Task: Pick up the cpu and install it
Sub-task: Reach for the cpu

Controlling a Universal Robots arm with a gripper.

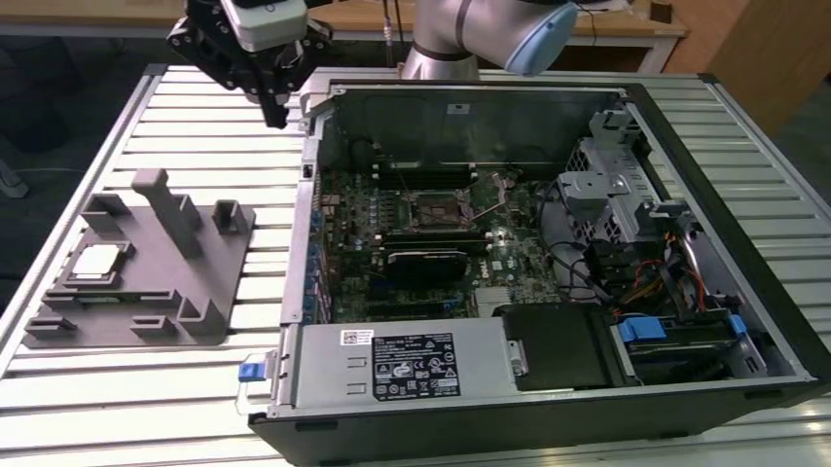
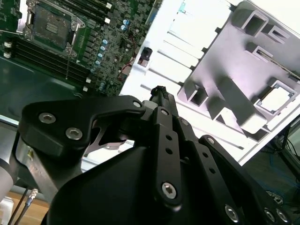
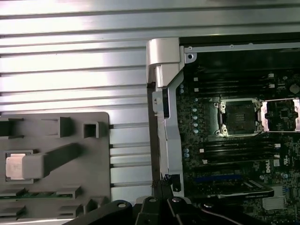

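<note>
Pincer (image 1: 275, 119) looks fully closed to me: in the second wrist view the two fingers meet right at the tip (image 2: 159, 90) with no gap, and there's nothing pinched between them. It isn't touching anything. In the exterior view it hangs fingers-down over the slatted worktop (image 1: 169, 146), just off the far corner of the open computer case (image 1: 311, 253) on the exterior view's left.

The cpu (image 1: 97, 263) is well apart from the pincer, sitting in a square pocket of the grey holder tray (image 1: 143, 292), which lies on the worktop on the exterior view's left of the case. The chip lies flat with the shiny top facing up. It's square, so there's no real long axis, but its edges run parallel to the tray's edges. In the first wrist view (image 3: 16, 166) one of the tray's posts hides part of it.

On the motherboard (image 1: 350, 282) inside the case, the socket (image 3: 236, 117) sits bare, its metal cover plate folded out sideways.
</note>
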